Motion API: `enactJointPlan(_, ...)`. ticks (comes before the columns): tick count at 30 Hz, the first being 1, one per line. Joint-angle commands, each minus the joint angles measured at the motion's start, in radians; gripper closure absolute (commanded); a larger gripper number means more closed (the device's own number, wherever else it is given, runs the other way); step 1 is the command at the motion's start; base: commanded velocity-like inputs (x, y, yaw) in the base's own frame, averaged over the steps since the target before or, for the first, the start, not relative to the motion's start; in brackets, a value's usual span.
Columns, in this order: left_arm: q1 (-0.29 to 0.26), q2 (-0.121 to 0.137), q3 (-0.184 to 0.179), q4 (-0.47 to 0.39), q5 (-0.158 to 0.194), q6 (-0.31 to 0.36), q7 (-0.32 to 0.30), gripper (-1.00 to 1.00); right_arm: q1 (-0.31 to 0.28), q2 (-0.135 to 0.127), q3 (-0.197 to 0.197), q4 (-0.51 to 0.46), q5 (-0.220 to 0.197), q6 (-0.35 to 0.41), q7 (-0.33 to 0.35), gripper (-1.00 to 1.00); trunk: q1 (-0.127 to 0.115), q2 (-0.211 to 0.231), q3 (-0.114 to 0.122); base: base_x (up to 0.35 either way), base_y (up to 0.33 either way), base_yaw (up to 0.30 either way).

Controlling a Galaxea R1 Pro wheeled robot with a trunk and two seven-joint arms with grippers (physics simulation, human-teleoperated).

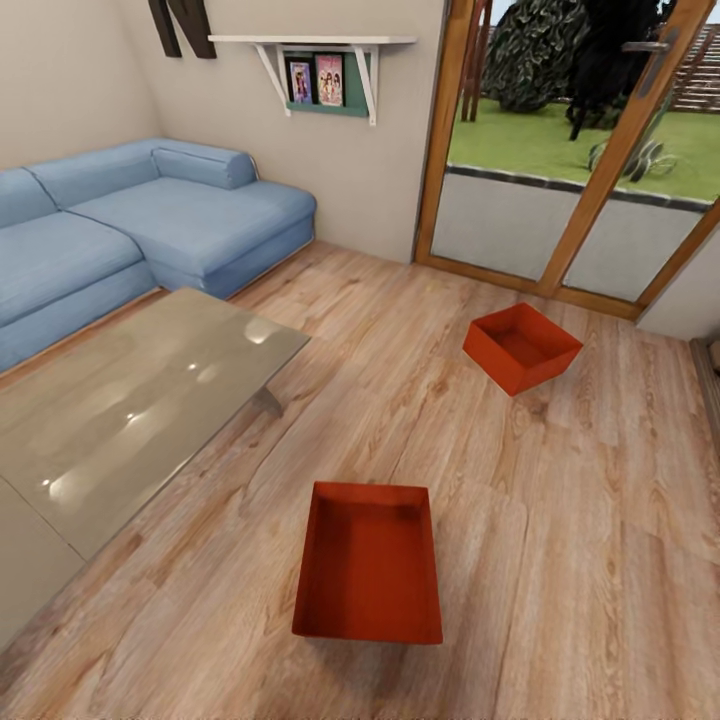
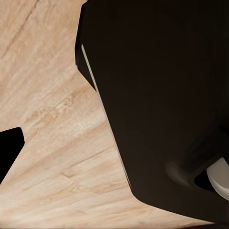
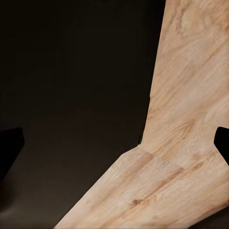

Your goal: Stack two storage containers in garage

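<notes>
Two orange-red storage containers rest on the light wood plank flooring of the living room. The nearer container (image 1: 368, 575) lies just ahead of me, open side up, its long side pointing away. Farther off to the right, the other container (image 1: 520, 347) sits turned at an angle in front of the glass doors. In the left wrist view, my left gripper (image 2: 114, 152) has one black fingertip (image 2: 10, 150) at the frame's edge, over wood floor. The right gripper (image 3: 114, 150) stands open with its fingertips far apart, nothing between them.
A glass coffee table (image 1: 130, 400) stands at the left, with a blue sofa (image 1: 150, 220) behind it. Wood-framed glass doors (image 1: 580, 150) close off the far right. A wall shelf (image 1: 320, 60) hangs at the back. My own dark body (image 2: 162, 95) blocks much of both wrist views.
</notes>
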Motion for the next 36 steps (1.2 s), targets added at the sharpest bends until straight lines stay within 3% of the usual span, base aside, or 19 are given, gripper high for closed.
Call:
enactJointPlan(1, 0.0, 0.0, 0.001, 0.0, 0.003, -0.002, 0.0, -1.0, -0.001, 0.001, 0.009, 0.002, -0.009, -0.004, -0.002, -1.0, 0.0, 0.0, -0.002, 0.0, 0.0, -0.004)
enactJointPlan(36, 0.0, 0.0, 0.001, 0.0, 0.003, -0.002, 0.0, -1.0, -0.001, 0.006, 0.002, 0.002, -0.013, -0.018, -0.014, -1.0, 0.0, 0.0, -0.005, 0.0, 0.0, -0.03)
